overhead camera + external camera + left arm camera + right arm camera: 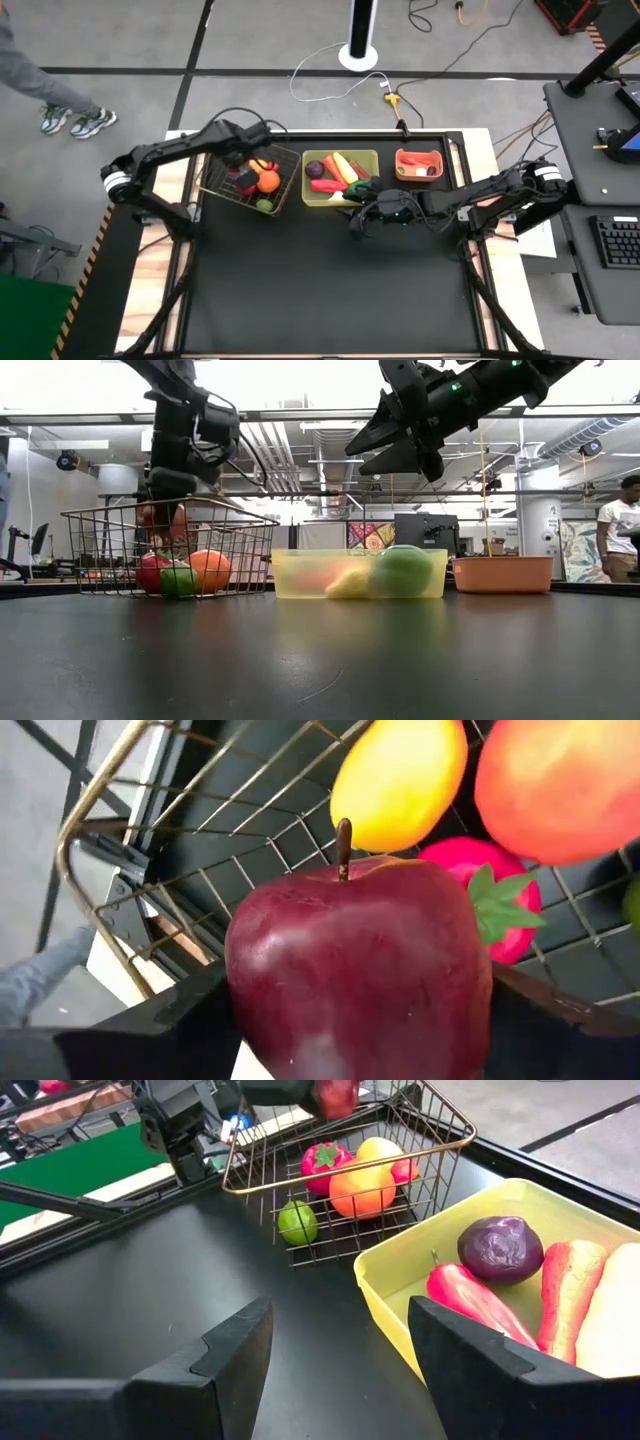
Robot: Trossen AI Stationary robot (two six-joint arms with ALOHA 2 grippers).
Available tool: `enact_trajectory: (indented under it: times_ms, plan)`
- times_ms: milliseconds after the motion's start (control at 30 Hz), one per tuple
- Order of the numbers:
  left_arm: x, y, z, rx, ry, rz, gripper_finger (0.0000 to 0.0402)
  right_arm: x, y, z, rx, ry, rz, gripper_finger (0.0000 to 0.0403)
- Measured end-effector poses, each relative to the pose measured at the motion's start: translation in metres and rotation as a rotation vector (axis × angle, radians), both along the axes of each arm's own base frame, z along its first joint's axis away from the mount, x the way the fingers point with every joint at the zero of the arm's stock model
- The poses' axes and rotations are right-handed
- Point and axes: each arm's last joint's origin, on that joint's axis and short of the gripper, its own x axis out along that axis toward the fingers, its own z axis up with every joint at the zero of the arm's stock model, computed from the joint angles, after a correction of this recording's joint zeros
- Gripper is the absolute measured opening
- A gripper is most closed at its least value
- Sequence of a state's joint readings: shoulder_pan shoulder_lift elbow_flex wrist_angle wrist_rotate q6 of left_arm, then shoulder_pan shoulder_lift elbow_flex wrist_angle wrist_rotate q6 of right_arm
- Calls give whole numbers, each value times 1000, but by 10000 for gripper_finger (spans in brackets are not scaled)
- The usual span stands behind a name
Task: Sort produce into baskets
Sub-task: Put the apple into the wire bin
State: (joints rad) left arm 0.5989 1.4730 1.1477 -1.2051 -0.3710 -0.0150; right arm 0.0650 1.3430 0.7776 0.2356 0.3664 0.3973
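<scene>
My left gripper (246, 176) is over the dark wire basket (291, 151), at about its rim height in the low view (168, 505). It is shut on a dark red apple (360, 970). In the basket lie a yellow lemon (400, 780), an orange fruit (362, 1188), a red strawberry-like fruit (325, 1160) and a lime (297, 1222). My right gripper (340, 1350) is open and empty. It hangs high over the table (400, 450), at the near edge of the yellow-green tray (340, 153). The tray holds a purple beet (500, 1248), a red chili (470, 1300) and a carrot (565, 1295). My left gripper pinches the apple by its two opposite sides (245, 990) between its two fingers (165, 1015). The fingers come from above, pointing down into the basket. The apple is lifted clear of the fruit below it, and its stem (343, 845) lies crosswise to the fingers.
A salmon-red bin (398, 165) with red and orange pieces stands right of the tray. The near half of the black table (330, 290) is bare. A person's legs (60, 110) show on the floor at far left, and another person (620, 525) stands in the room behind.
</scene>
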Motion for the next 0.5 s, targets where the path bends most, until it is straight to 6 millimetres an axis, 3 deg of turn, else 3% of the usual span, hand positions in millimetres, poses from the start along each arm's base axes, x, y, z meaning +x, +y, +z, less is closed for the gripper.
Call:
enact_trajectory:
  times_ms: [233, 500]
  plan:
    - [5, 4, -7, -21, 37, -93, 301, 0, 0, 0, 0, 0, 0, 224]
    - [7, 10, -10, -24, 4, -80, 304, 0, 0, -1, -1, 10, 0, 224]
